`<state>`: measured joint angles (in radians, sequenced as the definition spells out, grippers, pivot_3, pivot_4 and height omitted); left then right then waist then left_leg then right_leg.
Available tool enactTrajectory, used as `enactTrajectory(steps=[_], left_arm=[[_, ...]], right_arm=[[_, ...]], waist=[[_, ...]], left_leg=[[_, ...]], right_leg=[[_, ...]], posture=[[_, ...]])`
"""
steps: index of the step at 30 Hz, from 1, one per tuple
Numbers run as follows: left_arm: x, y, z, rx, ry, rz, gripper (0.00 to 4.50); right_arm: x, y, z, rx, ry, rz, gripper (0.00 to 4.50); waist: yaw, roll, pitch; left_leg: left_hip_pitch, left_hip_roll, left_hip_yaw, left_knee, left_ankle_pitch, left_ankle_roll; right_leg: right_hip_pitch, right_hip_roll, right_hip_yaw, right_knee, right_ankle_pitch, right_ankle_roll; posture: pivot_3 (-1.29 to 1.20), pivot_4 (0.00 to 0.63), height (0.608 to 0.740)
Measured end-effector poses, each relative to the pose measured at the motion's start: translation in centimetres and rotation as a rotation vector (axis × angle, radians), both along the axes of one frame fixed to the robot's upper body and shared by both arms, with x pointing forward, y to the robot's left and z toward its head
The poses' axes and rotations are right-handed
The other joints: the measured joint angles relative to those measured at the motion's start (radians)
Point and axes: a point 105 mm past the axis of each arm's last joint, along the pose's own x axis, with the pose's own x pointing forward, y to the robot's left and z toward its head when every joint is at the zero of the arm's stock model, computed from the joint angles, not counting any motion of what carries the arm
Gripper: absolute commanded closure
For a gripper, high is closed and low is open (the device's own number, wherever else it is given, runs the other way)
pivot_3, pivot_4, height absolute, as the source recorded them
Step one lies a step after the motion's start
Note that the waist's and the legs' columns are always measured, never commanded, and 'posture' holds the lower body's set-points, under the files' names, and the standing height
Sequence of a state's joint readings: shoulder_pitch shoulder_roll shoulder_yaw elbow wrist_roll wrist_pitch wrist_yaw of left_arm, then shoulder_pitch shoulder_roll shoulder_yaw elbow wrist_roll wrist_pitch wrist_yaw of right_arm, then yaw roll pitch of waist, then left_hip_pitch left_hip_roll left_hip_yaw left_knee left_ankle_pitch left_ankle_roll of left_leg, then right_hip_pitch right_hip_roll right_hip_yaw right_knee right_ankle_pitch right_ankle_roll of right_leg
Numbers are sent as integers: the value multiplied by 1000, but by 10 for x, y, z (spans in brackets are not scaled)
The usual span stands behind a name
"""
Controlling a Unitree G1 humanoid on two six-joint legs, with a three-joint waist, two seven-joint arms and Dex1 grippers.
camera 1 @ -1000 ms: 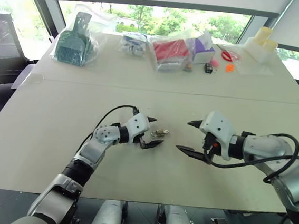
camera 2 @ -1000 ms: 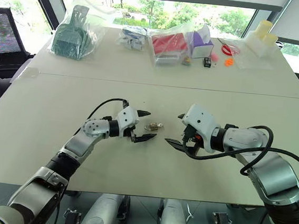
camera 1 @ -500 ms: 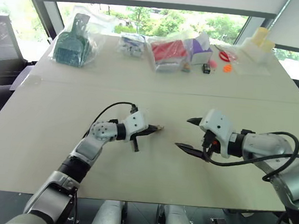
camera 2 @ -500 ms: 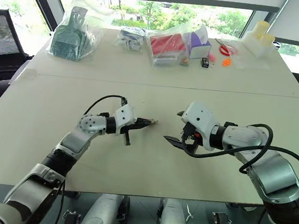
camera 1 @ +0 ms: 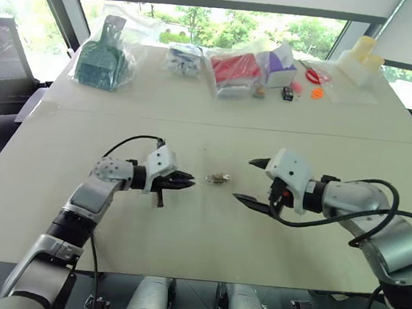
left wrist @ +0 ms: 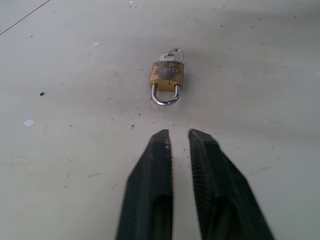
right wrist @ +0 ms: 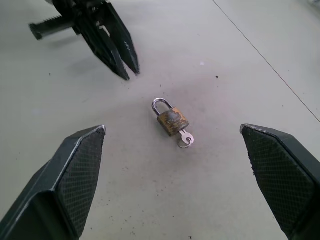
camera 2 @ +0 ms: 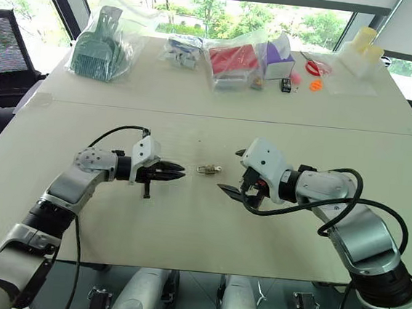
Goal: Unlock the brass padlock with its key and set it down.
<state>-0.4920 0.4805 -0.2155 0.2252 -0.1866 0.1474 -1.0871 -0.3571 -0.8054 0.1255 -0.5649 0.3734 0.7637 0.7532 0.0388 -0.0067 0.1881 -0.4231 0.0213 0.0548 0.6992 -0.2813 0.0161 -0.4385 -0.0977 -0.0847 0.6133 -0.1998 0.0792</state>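
We cannot make out whether the brass padlock's [left wrist: 166, 78] shackle is latched. It lies flat on the table [camera 1: 325, 129] between our grippers, key [right wrist: 185, 138] in its base. Our left gripper [left wrist: 178, 136] is nearly closed with a slim gap, holding nothing, tips near the shackle. Our right gripper [right wrist: 172, 132] is spread wide, empty.

Pale table [camera 1: 282, 125] before bright windows [camera 1: 211, 23]

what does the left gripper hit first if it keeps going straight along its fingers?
Most likely the brass padlock: it lies on the table dead ahead of the left gripper, shackle end nearest, bare tabletop between. The tips may touch the table first; height is unclear.
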Motion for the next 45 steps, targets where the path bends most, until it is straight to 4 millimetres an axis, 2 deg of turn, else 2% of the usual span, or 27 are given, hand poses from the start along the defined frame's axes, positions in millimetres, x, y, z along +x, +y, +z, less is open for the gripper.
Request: enactTrajectory(steps=[6, 13, 19, 26, 27, 28, 32, 34, 45], left_arm=[[9, -16, 1, -47, -23, -1, 129], [22, -26, -10, -34, 8, 8, 129], [34, -41, -10, -17, -10, -18, 129], [34, -47, -12, -20, -18, -48, 129], [33, -47, -12, -20, -20, -54, 663], [32, -48, -12, -20, -19, -63, 902], [30, -52, -13, -23, -12, -85, 2839], [29, -53, -13, -24, -5, -90, 3659], [27, -52, -12, -8, 2, -94, 3748]], right_arm=[[0, 1, -1, -5, 0, 1, 0], [0, 1, -1, -5, 0, 0, 0], [1, 0, -1, -9, -5, -4, 0], [1, 0, -1, -11, -8, -14, 0], [1, -1, -1, -11, -8, -14, 0], [2, -1, -1, -11, -9, -15, 0], [2, -1, -1, -12, -10, -17, 0], [2, -1, -1, -12, -10, -17, 0], [3, -2, 0, -21, -23, -23, 0]], waist=[[0, 0, 0], [1, 0, 0], [3, -1, 0], [2, -1, 0], [2, -1, 0], [2, -1, 0], [2, -1, 0], [2, -1, 0], [0, -1, 0]], left_leg=[[0, 0, 0, 0, 0, 0], [-1, -3, 0, 0, 0, 0], [0, -4, -1, 1, 0, 0], [0, -4, -1, 1, 0, 0], [0, -4, -1, 1, 0, 0], [0, -4, -1, 1, 0, 0], [0, -4, -1, 1, 0, 0], [0, -4, -1, 1, 0, 0], [0, -4, -1, 1, 0, 0]], right_leg=[[-1, 0, 0, 1, 1, 2], [-1, 0, 0, 1, 2, 3], [0, 0, 0, 1, 1, 3], [0, 0, 0, 1, 2, 3], [0, 0, 0, 1, 2, 3], [0, 0, 0, 1, 2, 3], [1, 0, 0, 1, 2, 3], [0, 0, 0, 1, 2, 3], [0, 0, 0, 1, 2, 3]], posture=[[0, 150, 740], [0, 150, 740], [0, 150, 740], [0, 150, 740], [0, 150, 740], [0, 150, 740], [0, 150, 740], [0, 150, 740], [0, 150, 740]])
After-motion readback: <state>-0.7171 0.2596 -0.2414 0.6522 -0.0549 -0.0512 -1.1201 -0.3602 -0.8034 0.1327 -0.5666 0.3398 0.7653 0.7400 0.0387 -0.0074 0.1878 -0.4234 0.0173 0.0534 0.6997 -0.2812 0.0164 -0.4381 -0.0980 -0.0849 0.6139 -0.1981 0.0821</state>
